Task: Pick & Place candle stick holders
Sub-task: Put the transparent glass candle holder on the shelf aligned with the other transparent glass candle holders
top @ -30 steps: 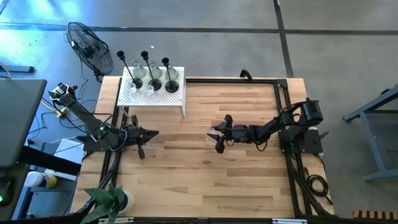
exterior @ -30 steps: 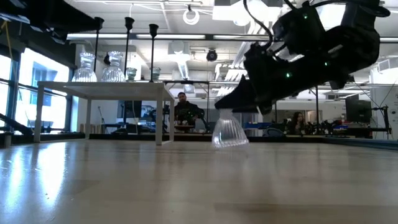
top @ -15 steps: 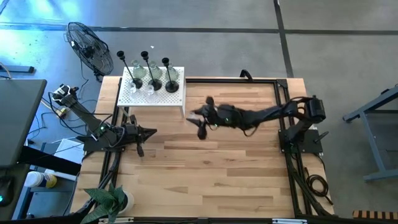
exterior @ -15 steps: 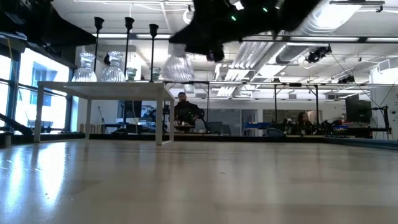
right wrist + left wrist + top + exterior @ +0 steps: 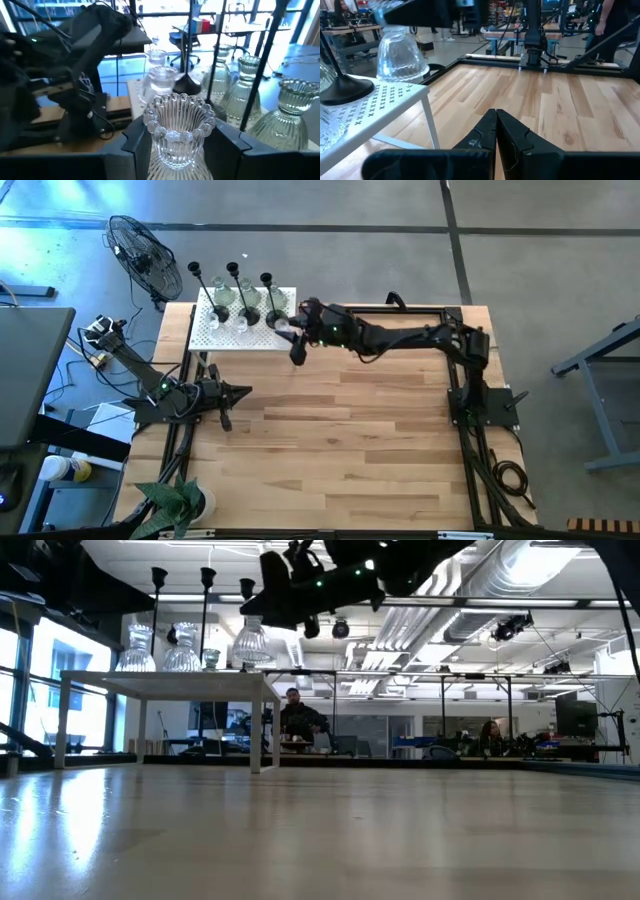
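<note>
Reaching across the tabletop [image 5: 380, 430] in the high view, the right end effector [image 5: 296, 335] carries a clear glass holder [image 5: 285, 332] to the white stand [image 5: 212, 338] edge. Low view: the holder hangs above the stand. Left wrist view: left end effector [image 5: 496, 131] fingers together. Right wrist view: fingers clamp the ribbed glass.

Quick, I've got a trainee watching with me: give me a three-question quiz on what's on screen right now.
1. True or false: the right gripper holds a clear glass candle holder.
2. Which arm waits at the table's left edge: A) left, B) right?
3. How many black candle holders stand on the white stand?

Key: 1. True; it hangs over the stand's corner. 2. A; the left gripper is shut and holds nothing. 3. Three.
</note>
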{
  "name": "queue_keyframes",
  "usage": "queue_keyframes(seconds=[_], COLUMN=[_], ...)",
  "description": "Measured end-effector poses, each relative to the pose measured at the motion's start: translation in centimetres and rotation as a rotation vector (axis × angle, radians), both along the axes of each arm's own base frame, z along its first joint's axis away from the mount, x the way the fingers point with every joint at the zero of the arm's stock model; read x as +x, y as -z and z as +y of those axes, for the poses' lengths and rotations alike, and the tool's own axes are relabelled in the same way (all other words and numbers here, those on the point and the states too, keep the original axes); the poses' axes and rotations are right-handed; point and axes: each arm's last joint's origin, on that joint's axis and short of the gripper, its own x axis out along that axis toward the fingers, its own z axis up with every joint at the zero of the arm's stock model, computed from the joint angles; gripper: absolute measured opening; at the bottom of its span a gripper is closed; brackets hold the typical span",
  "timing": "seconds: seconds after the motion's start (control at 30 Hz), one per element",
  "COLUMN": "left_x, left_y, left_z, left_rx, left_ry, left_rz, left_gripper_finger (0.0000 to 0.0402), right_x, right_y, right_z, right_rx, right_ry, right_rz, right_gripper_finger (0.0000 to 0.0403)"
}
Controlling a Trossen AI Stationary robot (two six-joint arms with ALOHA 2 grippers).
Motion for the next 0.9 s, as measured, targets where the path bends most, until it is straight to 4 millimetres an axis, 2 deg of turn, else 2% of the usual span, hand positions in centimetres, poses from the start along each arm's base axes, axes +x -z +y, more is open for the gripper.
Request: queue_keyframes(seconds=[0.17, 0.3, 0.4, 0.9], left_x=[0.0, 0.0, 0.0, 0.0], left_y=[0.0, 0.0, -0.1, -0.3], left_z=[0.0, 0.0, 0.0, 0.0], left_rx=[0.007, 0.007, 0.007, 0.011], left_ry=[0.000, 0.001, 0.002, 0.005], left_rz=[0.002, 0.002, -0.006, -0.013], left_gripper_finger=[0.0003, 0.0003, 0.0003, 0.0003], right_x=[0.6, 1.1, 1.5, 1.5], right_y=[0.3, 1.4, 2.4, 2.6], right_z=[-1.6, -2.3, -2.4, -2.5], right_rx=[0.008, 0.014, 0.011, 0.007], right_ry=[0.012, 0.021, 0.021, 0.052], right_rz=[0.008, 0.013, 0.002, 0.019], right_gripper_finger=[0.0139, 0.0140, 0.0140, 0.0145])
